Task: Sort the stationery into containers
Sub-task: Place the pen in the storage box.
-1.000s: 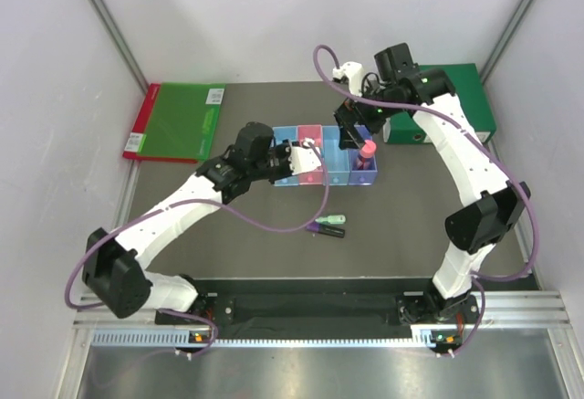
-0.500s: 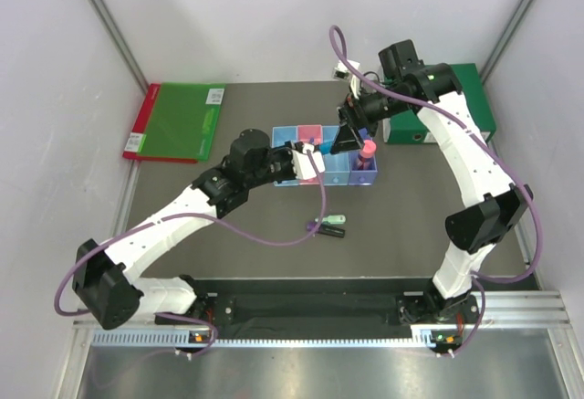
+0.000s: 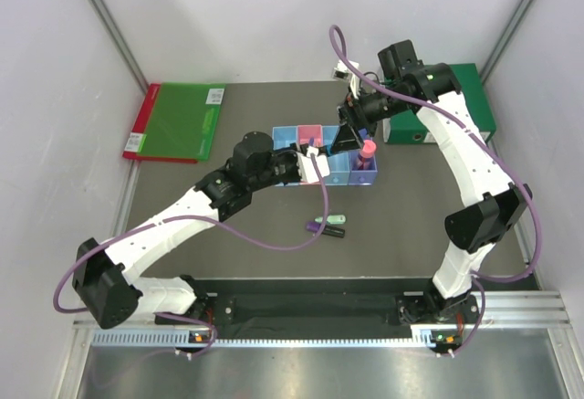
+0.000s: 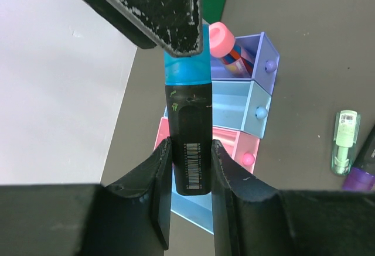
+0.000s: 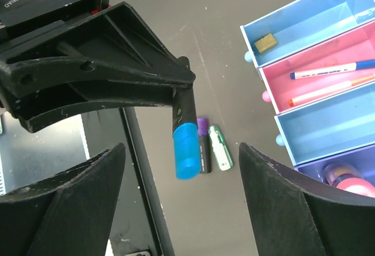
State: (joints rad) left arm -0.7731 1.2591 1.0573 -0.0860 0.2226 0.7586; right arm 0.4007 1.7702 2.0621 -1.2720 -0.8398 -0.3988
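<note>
White walls close around the dark grey table (image 3: 201,189), where the row of four small bins (image 3: 321,163) stands in the middle. Compared with one second ago, our left gripper (image 4: 190,150) has moved from the left end of the row toward its middle, and it stays clamped on the black marker with the blue cap (image 4: 188,133), which now hangs over the bins. Our right gripper (image 5: 181,150) has come a little closer above the row; its fingers are apart and hold nothing, though they have narrowed somewhat.

Which bin the marker is meant for, we cannot tell. The pink bin (image 5: 328,71) already holds two thin pens, the purple-blue bin (image 4: 258,54) holds the pink-capped piece (image 4: 221,38). A mint green marker (image 3: 334,220) and a purple marker (image 3: 321,229) lie on the table, not yet sorted.
</note>
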